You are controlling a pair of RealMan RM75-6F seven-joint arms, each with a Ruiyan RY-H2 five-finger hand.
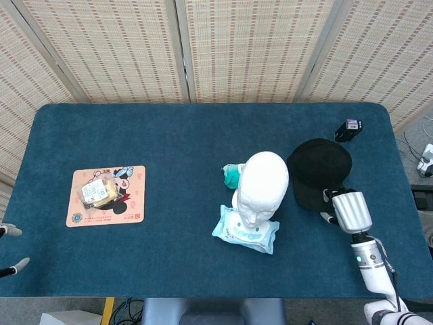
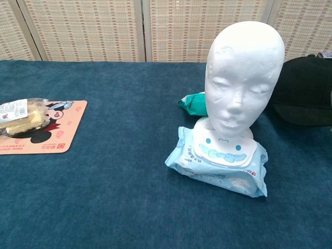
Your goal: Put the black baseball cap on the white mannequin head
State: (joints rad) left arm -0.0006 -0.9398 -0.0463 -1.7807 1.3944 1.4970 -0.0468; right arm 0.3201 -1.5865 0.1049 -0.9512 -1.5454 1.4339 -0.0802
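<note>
The white mannequin head (image 1: pixel 264 184) (image 2: pixel 244 72) stands upright behind a pack of wet wipes (image 1: pixel 245 231) (image 2: pixel 220 166) right of the table's middle. Just to its right is the black baseball cap (image 1: pixel 318 172) (image 2: pixel 303 91), raised off the cloth in the chest view. My right hand (image 1: pixel 346 208) grips the cap's near edge; the chest view does not show this hand. Only fingertips of my left hand (image 1: pixel 10 247) show at the head view's left edge, spread apart and holding nothing.
A teal packet (image 1: pixel 232 176) (image 2: pixel 193 102) lies behind the mannequin head. A pink mat (image 1: pixel 128 213) (image 2: pixel 62 140) with a wrapped snack (image 1: pixel 97 192) (image 2: pixel 18 116) lies at the left. A small black box (image 1: pixel 348 128) sits near the far right corner.
</note>
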